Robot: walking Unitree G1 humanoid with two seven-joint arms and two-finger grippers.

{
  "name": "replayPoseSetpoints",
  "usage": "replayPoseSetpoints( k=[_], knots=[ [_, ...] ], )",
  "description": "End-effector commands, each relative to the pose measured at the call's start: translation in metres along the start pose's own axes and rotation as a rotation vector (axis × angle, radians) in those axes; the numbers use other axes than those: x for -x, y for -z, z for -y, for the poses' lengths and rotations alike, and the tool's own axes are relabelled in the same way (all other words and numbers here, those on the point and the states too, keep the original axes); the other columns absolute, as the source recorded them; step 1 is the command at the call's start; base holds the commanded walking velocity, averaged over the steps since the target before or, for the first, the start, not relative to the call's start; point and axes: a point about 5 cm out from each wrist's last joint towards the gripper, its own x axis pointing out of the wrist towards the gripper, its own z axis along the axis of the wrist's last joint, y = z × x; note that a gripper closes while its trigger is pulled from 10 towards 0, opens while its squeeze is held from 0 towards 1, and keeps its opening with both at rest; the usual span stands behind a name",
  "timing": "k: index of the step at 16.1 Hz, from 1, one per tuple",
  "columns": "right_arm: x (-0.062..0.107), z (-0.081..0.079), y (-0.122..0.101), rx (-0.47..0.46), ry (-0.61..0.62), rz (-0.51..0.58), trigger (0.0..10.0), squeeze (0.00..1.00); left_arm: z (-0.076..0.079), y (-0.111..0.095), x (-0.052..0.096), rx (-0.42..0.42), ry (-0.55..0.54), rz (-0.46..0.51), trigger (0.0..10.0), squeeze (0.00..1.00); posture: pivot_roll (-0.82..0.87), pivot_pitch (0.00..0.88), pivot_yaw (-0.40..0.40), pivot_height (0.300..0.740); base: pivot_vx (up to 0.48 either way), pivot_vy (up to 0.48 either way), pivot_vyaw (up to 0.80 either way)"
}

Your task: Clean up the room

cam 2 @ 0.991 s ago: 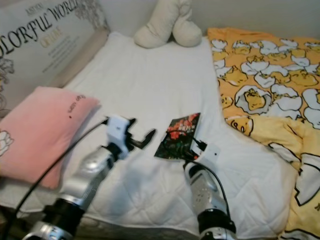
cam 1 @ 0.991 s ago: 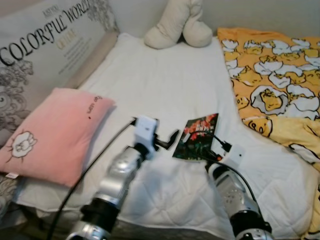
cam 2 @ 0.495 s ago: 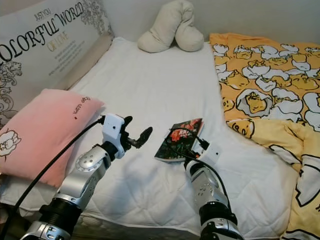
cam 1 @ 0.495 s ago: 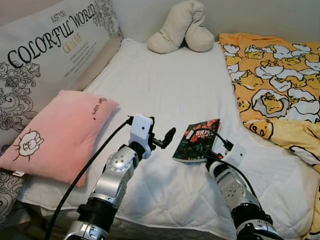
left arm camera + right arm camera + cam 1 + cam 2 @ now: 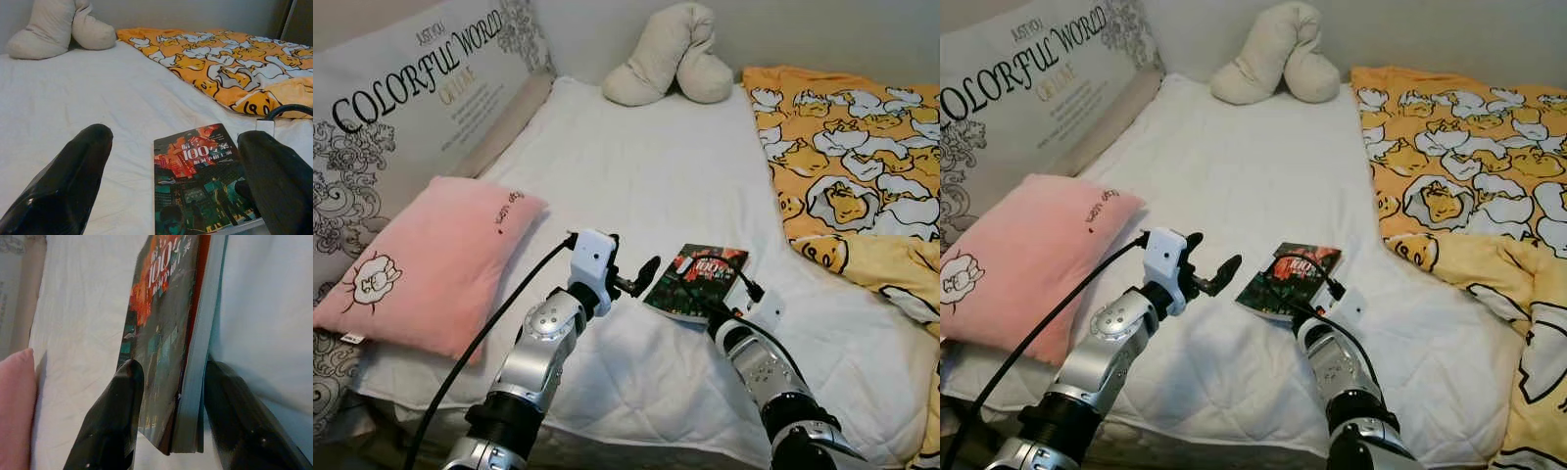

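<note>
Printed cushion (image 5: 391, 108): far left, propped upright along the bed's edge, black lettering and grey scrollwork.
Pink pillow (image 5: 431, 259): lying flat on the white mattress (image 5: 636, 166) just beside the printed cushion, small cartoon face at its near corner.
Left gripper (image 5: 636, 280): raised above the mattress between the pink pillow and the book, pointed at the book; fingers (image 5: 73, 171) spread wide, grasping nothing. Black cable trailing back along the silver arm.
Cream pillow (image 5: 671, 54): folded, at the far end of the mattress against the wall.
Book (image 5: 697, 282): dark cover with red and teal artwork and the number 100; resting near the middle of the mattress, well short of the cream pillow, near the edge of the yellow blanket. Near end lifted off the sheet, cover facing up and left.
Right gripper (image 5: 168, 431): at the book's near edge, one finger (image 5: 115, 416) on the cover, the other under the back, open around the book's thickness. Page block visible between them.
Yellow blanket (image 5: 857, 166): far right, orange-yellow with white egg cartoon print, rumpled, draped over the right part of the bed.
</note>
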Motion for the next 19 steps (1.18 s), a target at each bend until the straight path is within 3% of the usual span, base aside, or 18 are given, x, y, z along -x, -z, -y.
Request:
replayPoseSetpoints(
  k=[1,2,3,6,11,12,13,16,19],
  knots=[
    [-0.004,-0.01,-0.007,0.011,-0.014,0.02,10.0,0.0,0.002,-0.003,0.0,-0.025,0.014,0.013,10.0,0.0,0.17,0.0,0.048,0.74,0.0,0.0,0.0],
    [-0.004,-0.013,-0.008,0.025,-0.023,0.024,10.0,0.0,0.002,-0.003,0.0,-0.025,0.014,0.014,10.0,0.0,0.17,0.0,0.048,0.74,0.0,0.0,0.0],
    [-0.007,-0.02,-0.014,0.044,-0.042,0.041,0.0,0.0,0.003,-0.003,0.0,-0.034,0.02,0.016,10.0,0.0,0.17,0.0,0.045,0.74,0.0,0.0,0.0],
    [-0.009,-0.029,-0.023,0.076,-0.067,0.067,0.0,0.0,0.004,-0.003,0.0,-0.039,0.024,0.019,10.0,0.0,0.18,0.0,0.04,0.74,0.0,0.0,0.0],
    [-0.009,-0.038,-0.034,0.284,-0.095,0.143,0.0,0.0,0.004,-0.002,-0.001,-0.047,0.024,0.014,10.0,0.0,0.18,0.0,0.031,0.74,0.0,0.0,0.0],
    [-0.008,-0.038,-0.036,0.36,-0.085,0.172,0.0,0.0,0.004,0.0,-0.001,-0.038,0.021,0.008,10.0,0.0,0.17,0.0,0.028,0.74,0.0,0.0,0.0],
    [-0.003,-0.037,-0.042,0.484,-0.07,0.25,0.0,0.0,0.005,0.003,-0.001,0.014,-0.006,0.0,10.0,0.0,0.17,0.0,0.024,0.74,0.0,0.0,0.0],
    [0.006,-0.031,-0.044,0.553,-0.049,0.33,0.0,0.0,0.004,0.008,0.0,0.09,-0.049,-0.002,10.0,0.0,0.16,0.0,0.023,0.74,0.0,0.0,0.0],
    [0.017,-0.029,-0.046,0.603,-0.045,0.415,0.0,0.0,0.009,0.009,0.001,0.108,-0.034,0.0,10.0,0.0,0.15,0.0,0.027,0.74,0.0,0.415,0.0]
  ],
)
